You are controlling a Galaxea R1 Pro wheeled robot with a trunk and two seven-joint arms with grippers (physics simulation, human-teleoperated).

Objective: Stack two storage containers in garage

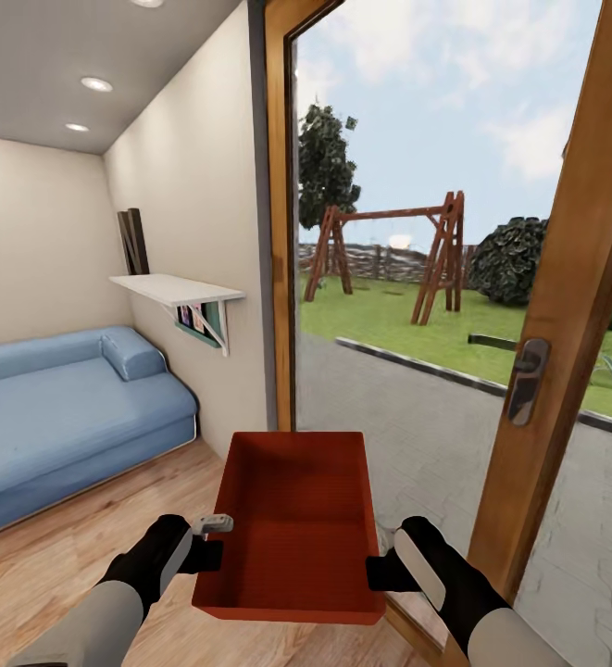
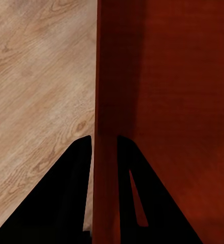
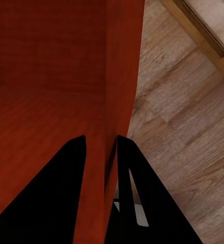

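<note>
1. Left gripper (image 1: 215, 554) is clamped on the left wall of the red-orange container (image 1: 296, 523); one finger is seen each side of that wall.
2. Right gripper (image 1: 376, 572) is likewise pinched on the right wall.
3. Container is held level above the wood-plank floor (image 1: 74, 556), at 6 o'clock in the head view.
4. Blue sofa (image 1: 65, 408) is noted at 9 o'clock, glass door (image 1: 565, 278) at 2 o'clock.

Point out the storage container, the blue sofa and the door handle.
storage container (image 1: 298, 519), head view, on its inner floor.
blue sofa (image 1: 60, 412), head view, on the seat cushion.
door handle (image 1: 526, 380), head view, on the metal lever plate.

Left gripper (image 1: 215, 547) and right gripper (image 1: 380, 567), jaws clamped (arms forward, level).
</note>
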